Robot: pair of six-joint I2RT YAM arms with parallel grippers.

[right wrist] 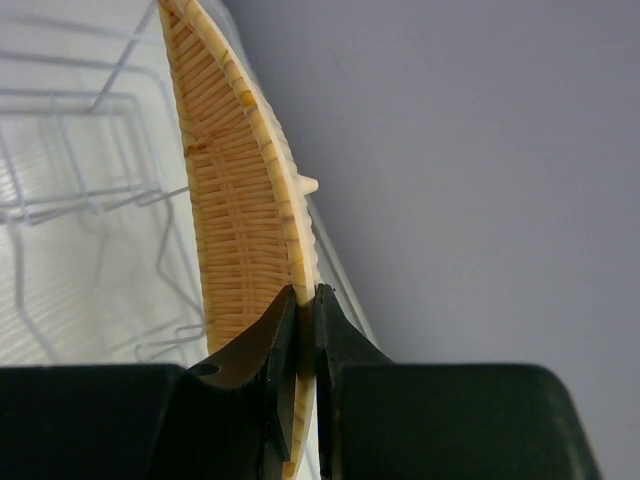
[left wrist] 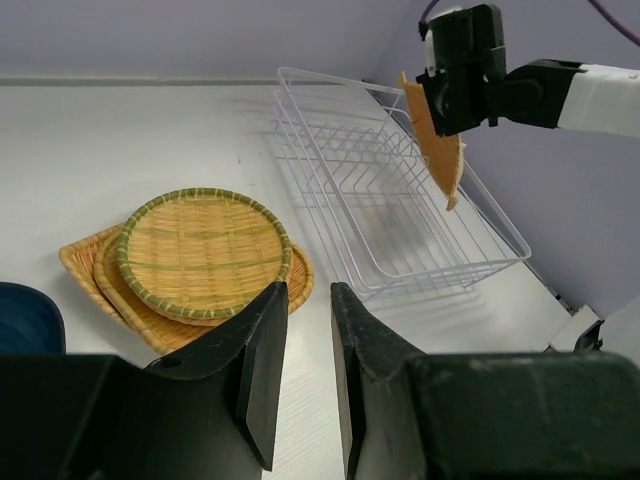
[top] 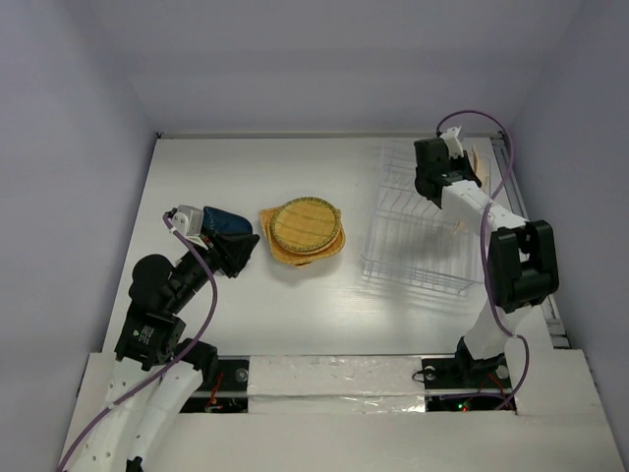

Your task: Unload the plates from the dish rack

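Right now our right tool (right wrist: 300, 300) is pinched tight on the rim of a woven tan plate (right wrist: 235, 200), one finger on each face, with the plate held on edge and nearly vertical. From the left wrist view that plate (left wrist: 440, 150) hangs tip-down under the right tool (left wrist: 450, 90), over the far right side of the rack (left wrist: 400, 200). We can't tell if its lower tip touches the wire or just clears it. From above, the right tool (top: 447, 162) sits at the rack's (top: 413, 236) back right corner, and only a sliver of the plate (top: 479, 162) peeks out past it. Our left tool (left wrist: 308, 300) has its fingers slightly apart with nothing between them; bare counter (left wrist: 120, 140) shows through the gap. It sits low, just short of the stack (left wrist: 200, 250) of woven plates, which has a green-rimmed round one on top. That stack (top: 303, 231) lies on the counter left of the rack and clear of it. The blue dish (left wrist: 25, 315) sits just left of the stack, right by the left tool (top: 236, 251).
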